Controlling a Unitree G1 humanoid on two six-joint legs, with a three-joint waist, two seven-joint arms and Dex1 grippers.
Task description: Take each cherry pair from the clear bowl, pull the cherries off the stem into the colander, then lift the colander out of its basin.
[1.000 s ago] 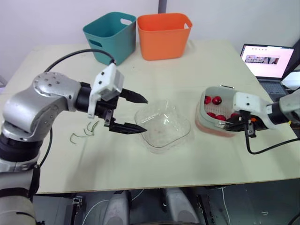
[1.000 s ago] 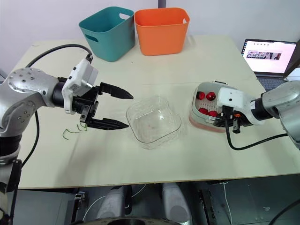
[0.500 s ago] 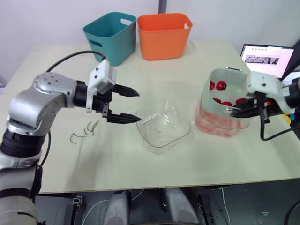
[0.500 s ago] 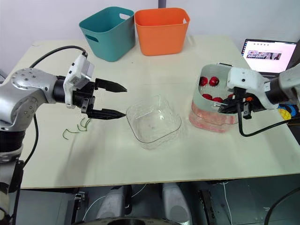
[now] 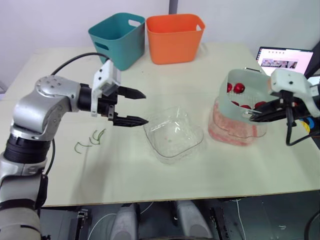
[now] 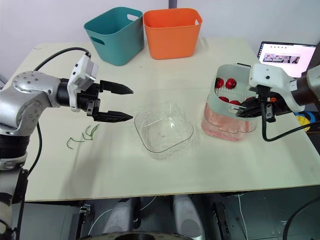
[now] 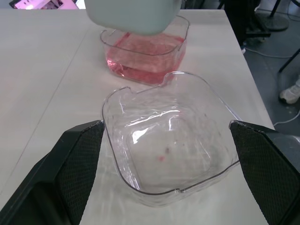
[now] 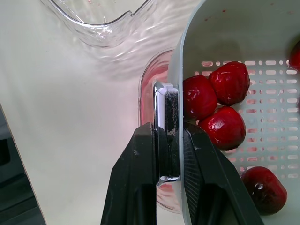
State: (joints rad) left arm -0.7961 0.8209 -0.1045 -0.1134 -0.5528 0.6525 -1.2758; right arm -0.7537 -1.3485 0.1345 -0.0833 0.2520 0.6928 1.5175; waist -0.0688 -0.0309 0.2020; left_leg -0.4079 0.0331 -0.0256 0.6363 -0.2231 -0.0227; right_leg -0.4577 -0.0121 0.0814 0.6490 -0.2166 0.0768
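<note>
The pale green colander hangs tilted above its pink translucent basin, fully lifted out of it. My right gripper is shut on the colander's near rim, one finger on each side of the wall. Several red cherries lie on the colander's slotted floor. The clear bowl sits at the table's middle with only reddish specks inside. My left gripper hovers open just left of the bowl, holding nothing; its fingers frame the bowl in the left wrist view.
A few green stems lie on the table below my left arm. A teal bin and an orange bin stand at the back. An open laptop sits off the table's right edge.
My right gripper has raised the colander up out of the basin and tilted it. My left gripper has drawn back to the left, away from the clear bowl.
</note>
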